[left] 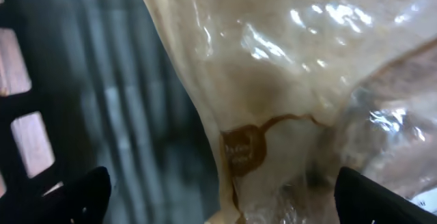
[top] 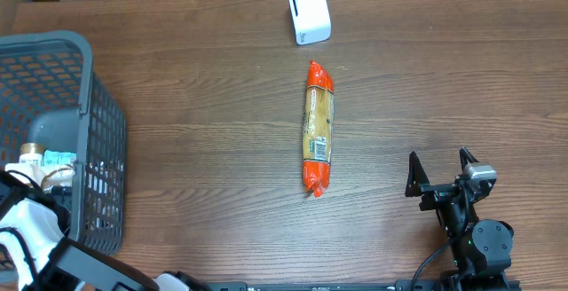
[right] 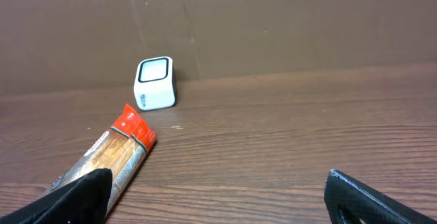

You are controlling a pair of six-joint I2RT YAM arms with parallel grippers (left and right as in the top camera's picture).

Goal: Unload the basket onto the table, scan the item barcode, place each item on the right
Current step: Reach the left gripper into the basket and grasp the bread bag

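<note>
Lying lengthwise on table, orange-ended packet, well apart from basket.

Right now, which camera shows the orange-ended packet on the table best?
Overhead: the packet lies in full, both orange ends and its label visible. The right wrist view catches all but its near end at a slant. The left wrist view misses it entirely.

Table: basket at left edge, bottle plus other items inside. Scanner far side, centre. Long packet mid-table, lengthwise, nearer than scanner, not touching. Right gripper near side, right of packet, well apart.
</note>
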